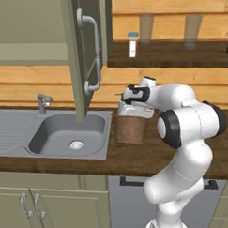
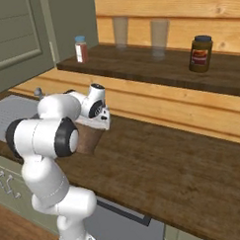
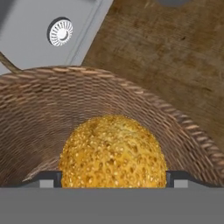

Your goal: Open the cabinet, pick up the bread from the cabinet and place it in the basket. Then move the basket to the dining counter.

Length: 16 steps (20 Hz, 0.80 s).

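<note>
The bread (image 3: 113, 151) sits between the two fingertips (image 3: 48, 178), inside the basket (image 3: 65, 100) and below its rim. The jaws appear to pinch the bread. Release only once the bun is low inside the basket; spread the jaws fully, then lift the gripper (image 1: 126, 106) straight up, clear of the rim. The cabinet (image 1: 82, 51) door stands open beside the sink (image 1: 65, 132).

I see a golden-orange, speckled bread (image 3: 113, 153) in the brown woven basket (image 3: 52, 100). Counter (image 3: 175, 57) dark brown planks, sink (image 1: 65, 132) grey. Cabinet door (image 1: 80, 47) looks sage-green, I think.
</note>
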{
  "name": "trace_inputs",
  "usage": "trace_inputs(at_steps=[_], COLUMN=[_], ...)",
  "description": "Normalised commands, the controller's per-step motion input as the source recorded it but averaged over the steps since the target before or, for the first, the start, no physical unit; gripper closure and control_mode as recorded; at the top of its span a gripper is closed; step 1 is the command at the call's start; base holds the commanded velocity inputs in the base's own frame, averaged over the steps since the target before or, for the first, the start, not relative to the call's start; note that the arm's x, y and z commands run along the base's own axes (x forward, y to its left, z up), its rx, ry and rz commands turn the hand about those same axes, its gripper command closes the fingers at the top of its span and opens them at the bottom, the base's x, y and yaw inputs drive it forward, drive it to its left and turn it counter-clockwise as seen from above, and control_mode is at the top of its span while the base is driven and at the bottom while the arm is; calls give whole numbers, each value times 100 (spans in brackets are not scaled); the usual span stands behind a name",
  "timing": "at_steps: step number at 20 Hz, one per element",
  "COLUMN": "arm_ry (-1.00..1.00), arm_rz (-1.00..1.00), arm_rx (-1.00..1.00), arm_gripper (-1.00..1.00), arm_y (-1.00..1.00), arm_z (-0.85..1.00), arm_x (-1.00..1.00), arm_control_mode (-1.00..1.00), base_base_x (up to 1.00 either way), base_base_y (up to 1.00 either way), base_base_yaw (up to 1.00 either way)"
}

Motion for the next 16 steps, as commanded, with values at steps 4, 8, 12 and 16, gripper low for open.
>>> trace_inputs(at_steps=[4,8,12,16], arm_ry=[0,0,0,0], arm_rz=[0,0,0,0], arm_rx=[0,0,-1,-1], arm_gripper=[-100,-100,-100,-100], arm_y=[0,0,1,3], arm_z=[-1,-1,-11,-6], arm_x=[-36,-30,-3,-6], arm_control_mode=[-100,-100,-100,-100], base_base_x=[0,0,0,0], base_base_y=[0,0,0,0], base_base_yaw=[0,0,0,0])
